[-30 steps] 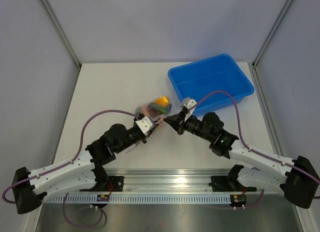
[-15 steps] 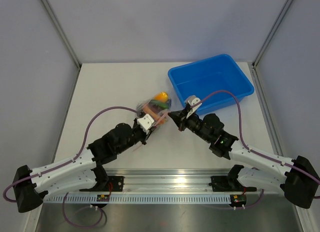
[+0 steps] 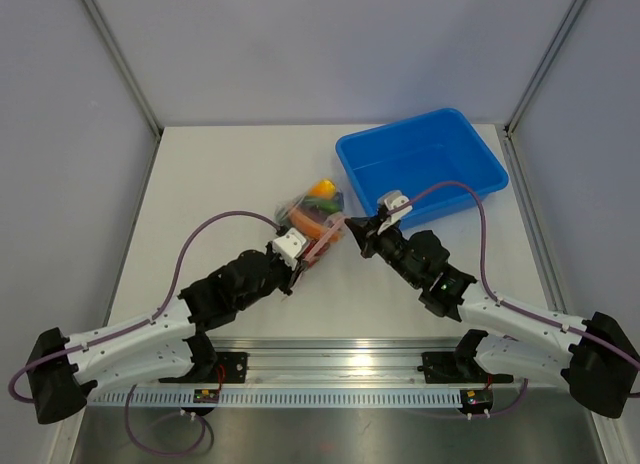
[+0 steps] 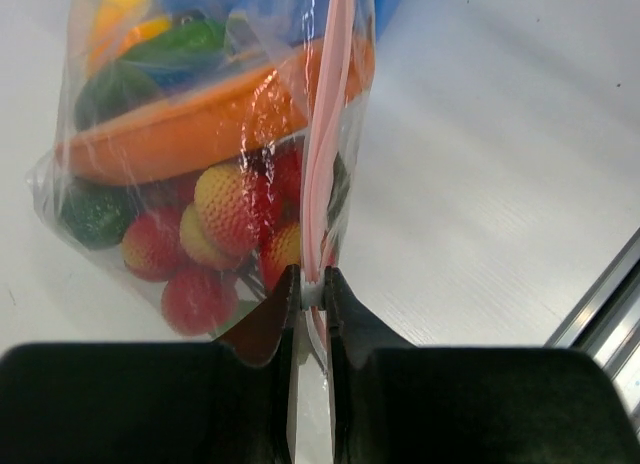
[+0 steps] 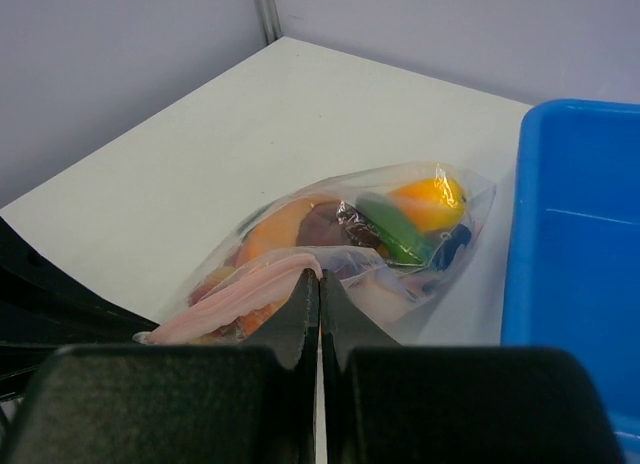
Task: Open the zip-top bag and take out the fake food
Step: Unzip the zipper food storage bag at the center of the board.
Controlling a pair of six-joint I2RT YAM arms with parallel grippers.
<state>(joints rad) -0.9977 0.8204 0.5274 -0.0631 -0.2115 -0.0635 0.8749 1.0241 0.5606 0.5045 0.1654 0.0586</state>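
Clear crinkly plastic zip-top bag (image 3: 312, 206) of bright fake food (image 4: 225, 199), midway between side edges; left gripper (image 4: 311, 287), right gripper (image 5: 319, 289) clenched on pink zip strip (image 4: 322, 164).

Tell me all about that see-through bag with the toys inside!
The zip-top bag is clear, crinkly thin plastic with a pink zip strip along one edge. It bulges with toy food: red-and-yellow strawberries, a long orange piece, green and yellow bits. It lies on the white table near the blue bin. The left claw and the right claw each pinch the zip strip.
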